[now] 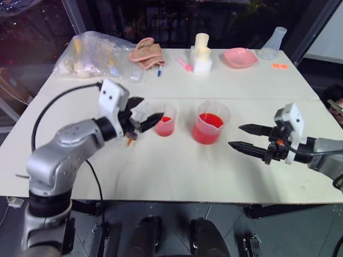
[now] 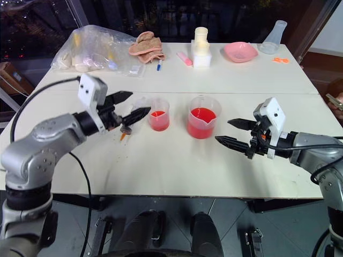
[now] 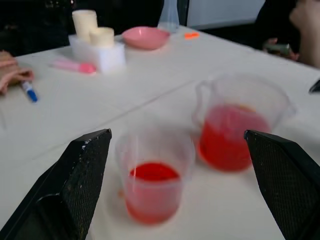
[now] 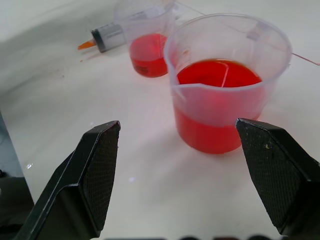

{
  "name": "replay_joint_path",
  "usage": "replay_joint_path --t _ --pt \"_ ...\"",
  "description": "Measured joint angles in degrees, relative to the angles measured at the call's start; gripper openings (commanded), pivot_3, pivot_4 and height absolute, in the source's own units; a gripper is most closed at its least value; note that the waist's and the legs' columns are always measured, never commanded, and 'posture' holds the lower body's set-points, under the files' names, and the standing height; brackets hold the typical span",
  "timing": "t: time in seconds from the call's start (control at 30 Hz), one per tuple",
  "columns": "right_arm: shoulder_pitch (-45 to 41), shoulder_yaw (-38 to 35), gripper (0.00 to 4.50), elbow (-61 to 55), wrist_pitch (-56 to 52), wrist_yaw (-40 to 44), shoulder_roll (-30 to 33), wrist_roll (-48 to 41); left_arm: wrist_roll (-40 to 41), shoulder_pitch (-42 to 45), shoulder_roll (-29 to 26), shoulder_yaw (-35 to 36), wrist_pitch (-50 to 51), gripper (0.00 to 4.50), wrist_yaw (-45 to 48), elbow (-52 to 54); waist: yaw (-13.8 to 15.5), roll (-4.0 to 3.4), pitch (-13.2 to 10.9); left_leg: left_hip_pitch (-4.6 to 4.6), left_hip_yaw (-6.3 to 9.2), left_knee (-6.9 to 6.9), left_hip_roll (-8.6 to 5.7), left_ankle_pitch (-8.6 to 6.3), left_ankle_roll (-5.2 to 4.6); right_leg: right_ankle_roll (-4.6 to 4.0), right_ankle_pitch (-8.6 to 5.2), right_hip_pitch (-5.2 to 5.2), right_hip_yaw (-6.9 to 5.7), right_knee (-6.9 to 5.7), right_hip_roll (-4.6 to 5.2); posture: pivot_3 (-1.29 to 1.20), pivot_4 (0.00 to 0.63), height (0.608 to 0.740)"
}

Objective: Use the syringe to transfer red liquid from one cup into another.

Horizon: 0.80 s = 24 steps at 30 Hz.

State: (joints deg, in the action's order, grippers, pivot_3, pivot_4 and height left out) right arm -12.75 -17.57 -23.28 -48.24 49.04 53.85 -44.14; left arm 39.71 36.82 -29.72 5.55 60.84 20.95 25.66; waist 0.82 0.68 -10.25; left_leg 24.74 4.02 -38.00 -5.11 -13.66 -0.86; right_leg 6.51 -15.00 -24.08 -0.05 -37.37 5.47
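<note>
Here we see the left gripper [image 2: 127, 105] and the right gripper [image 2: 233, 133] both wide open and empty; the syringe [image 4: 102, 38] lies on the table [image 2: 161, 160] beside the smaller cup [image 2: 158, 113].

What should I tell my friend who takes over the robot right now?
Left claw: open, empty, hovering by the small cup.
Right claw: open, empty, beside the big beaker.
Syringe: lying on the table next to the small cup, on the side away from the beaker.
Done: both cups hold red liquid.
Left: pick up the syringe if more must be moved.
</note>
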Motion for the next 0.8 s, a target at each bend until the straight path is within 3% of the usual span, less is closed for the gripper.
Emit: replay_joint_path --t 0.17,0.43,0.63,0.8 --pt "-8.2 1.7 3.85 1.1 -1.4 3.7 3.9 -1.5 -4.3 17.1 9.0 1.5 14.1 4.48 -14.0 -11.9 -0.1 0.01 0.0 -0.01 0.00 -0.04 -0.01 0.01 0.00 0.11 0.05 0.02 -0.06 -0.02 -0.08 0.00 0.150 0.740" --pt "-21.2 5.8 3.85 5.1 -2.7 8.2 7.3 -2.3 -16.7 35.5 20.4 19.1 29.3 4.48 -31.5 -34.7 -0.1 0.13 -0.1 0.03 -0.01 -0.01 -0.02 0.06 0.10 0.14 0.05 -0.11 -0.04 -0.11 -0.07 0.00 0.150 0.740" --pt "-24.5 9.2 3.85 6.2 -2.5 9.9 6.7 -1.6 -26.9 48.3 23.0 27.2 31.2 4.48 -41.5 -55.2 0.1 0.18 -0.1 0.08 -0.03 0.06 -0.12 0.20 0.39 0.22 0.07 -0.16 -0.06 -0.03 0.07 0.00 0.150 0.740" --pt "-24.0 9.5 3.85 6.1 -2.5 9.9 6.2 -1.5 -30.7 52.2 23.0 28.0 31.2 4.48 -44.0 -68.0 0.0 0.18 -0.1 0.26 -0.05 0.04 -0.11 0.22 0.43 0.27 0.09 -0.37 -0.05 -0.10 0.08 0.00 0.150 0.740"
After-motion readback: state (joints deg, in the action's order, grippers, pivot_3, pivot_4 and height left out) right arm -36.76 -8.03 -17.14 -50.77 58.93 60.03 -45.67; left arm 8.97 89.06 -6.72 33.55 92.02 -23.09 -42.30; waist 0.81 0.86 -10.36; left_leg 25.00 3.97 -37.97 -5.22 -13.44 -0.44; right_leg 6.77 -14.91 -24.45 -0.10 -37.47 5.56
